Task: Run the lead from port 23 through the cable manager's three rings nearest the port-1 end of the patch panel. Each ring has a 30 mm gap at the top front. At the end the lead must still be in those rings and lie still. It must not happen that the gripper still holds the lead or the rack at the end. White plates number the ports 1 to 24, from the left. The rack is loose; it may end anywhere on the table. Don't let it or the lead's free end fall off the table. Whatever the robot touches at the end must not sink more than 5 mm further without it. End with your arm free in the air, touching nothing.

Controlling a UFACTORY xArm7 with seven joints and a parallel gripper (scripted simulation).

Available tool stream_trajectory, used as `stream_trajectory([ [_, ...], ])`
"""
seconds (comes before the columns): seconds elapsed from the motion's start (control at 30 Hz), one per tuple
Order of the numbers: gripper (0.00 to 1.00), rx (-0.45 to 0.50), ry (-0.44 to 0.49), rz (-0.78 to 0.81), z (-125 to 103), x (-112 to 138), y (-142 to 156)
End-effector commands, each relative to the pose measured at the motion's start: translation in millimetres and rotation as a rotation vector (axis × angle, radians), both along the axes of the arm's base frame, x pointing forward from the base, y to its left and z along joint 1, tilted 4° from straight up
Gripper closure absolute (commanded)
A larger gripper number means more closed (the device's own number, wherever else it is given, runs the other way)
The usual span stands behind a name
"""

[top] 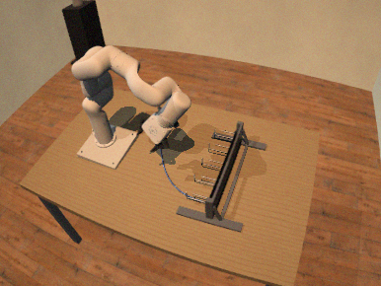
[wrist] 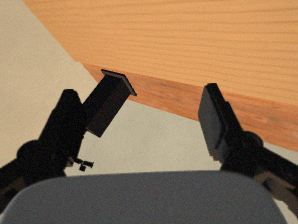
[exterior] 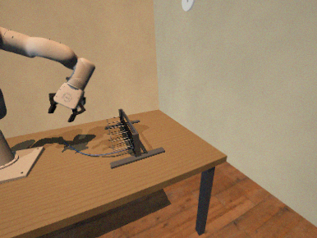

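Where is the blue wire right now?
In the top view the blue lead lies on the table, curving from the rack's nearest ring toward the arm's base plate. The open hand is above its free end, not touching.
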State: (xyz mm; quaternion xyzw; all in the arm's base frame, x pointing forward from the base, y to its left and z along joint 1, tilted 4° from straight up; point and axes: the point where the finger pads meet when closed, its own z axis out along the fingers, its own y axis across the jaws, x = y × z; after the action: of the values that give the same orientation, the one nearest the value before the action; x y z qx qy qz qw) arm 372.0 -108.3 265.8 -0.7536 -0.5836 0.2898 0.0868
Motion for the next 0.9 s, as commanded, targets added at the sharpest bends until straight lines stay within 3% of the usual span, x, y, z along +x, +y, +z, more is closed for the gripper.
stream_trajectory([
  [0.0,0.00,-0.001,-0.004,0.000,1.4,0.8,0.0],
  [0.6,0.00,0.002,-0.008,0.003,0.5,1.1,1.0],
  [0.87,0.00,0.098,-0.188,0.134,-39.9,10.3,51.5],
])
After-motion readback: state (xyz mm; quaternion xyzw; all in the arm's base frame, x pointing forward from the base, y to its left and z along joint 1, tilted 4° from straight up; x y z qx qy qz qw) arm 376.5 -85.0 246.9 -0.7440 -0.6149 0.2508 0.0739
